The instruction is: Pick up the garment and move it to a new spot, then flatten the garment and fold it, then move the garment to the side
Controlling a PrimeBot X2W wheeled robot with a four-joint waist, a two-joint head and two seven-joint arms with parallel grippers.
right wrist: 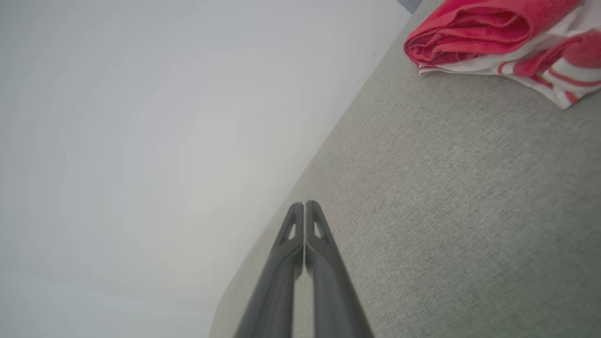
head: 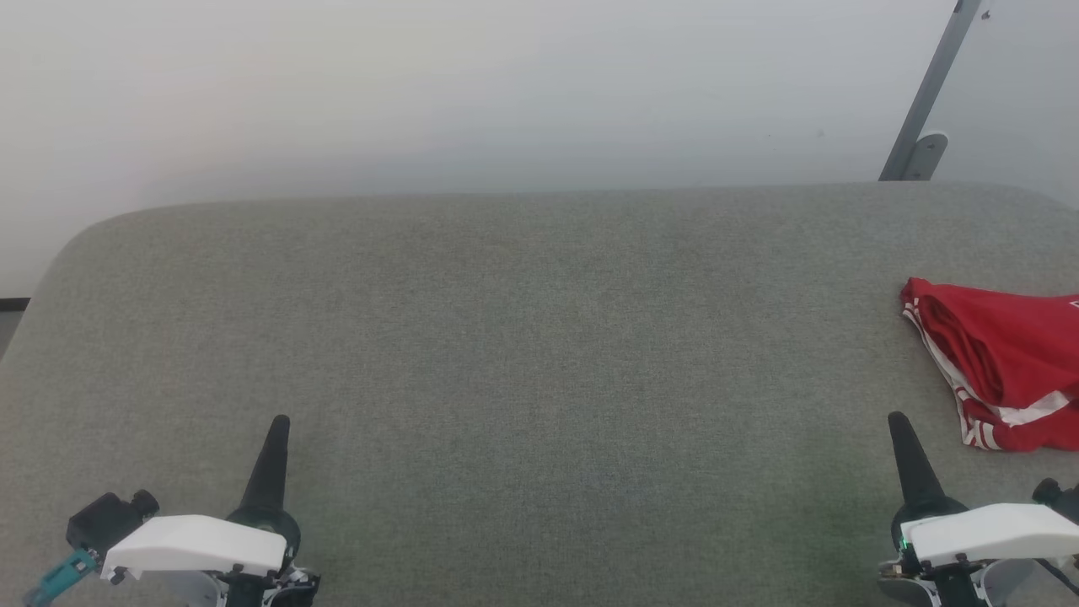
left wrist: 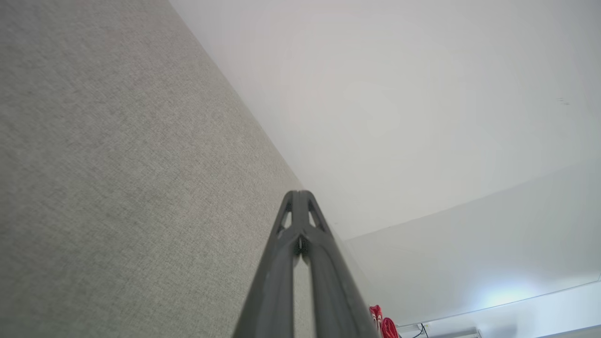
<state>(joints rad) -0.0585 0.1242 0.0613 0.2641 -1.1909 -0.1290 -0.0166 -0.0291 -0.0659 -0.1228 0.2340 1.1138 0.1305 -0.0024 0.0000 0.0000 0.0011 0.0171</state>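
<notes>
Fingers point(left wrist: 277, 281) on both arms are clenched tip to tip with nothing between them. The left gripper point(head: 279, 426) and right gripper point(head: 899, 421) hover low over the table's point(head: 539, 337) near edge, one toward each front corner, pointing at its far edge.

The jersey point(head: 1003, 354) lies on the table's right side, about halfway back, and runs past where I can see. It is a bunched, layered heap: red folds on top, striped trim and a white band along the nearer side. From the right wrist it sits ahead and to the side of the closed tips, apart from them.

My guess at why things are like this: both arms look parked, empty and drawn back, which leaves the cloth alone and the middle free. Whether the heap has been folded and set aside, or is waiting to be picked up, I cannot tell; the layers look too loose to be a neat fold.

For room, the table's grey fabric top is bare from the left corner across to the heap, a broad stretch for spreading cloth flat. Its far edge is rounded and meets a plain pale wall point(head: 506, 101), so reaching deep risks pushing cloth off the back. A slanted metal post point(head: 927, 93) rises behind the far right corner, near any high swing by the right arm.
</notes>
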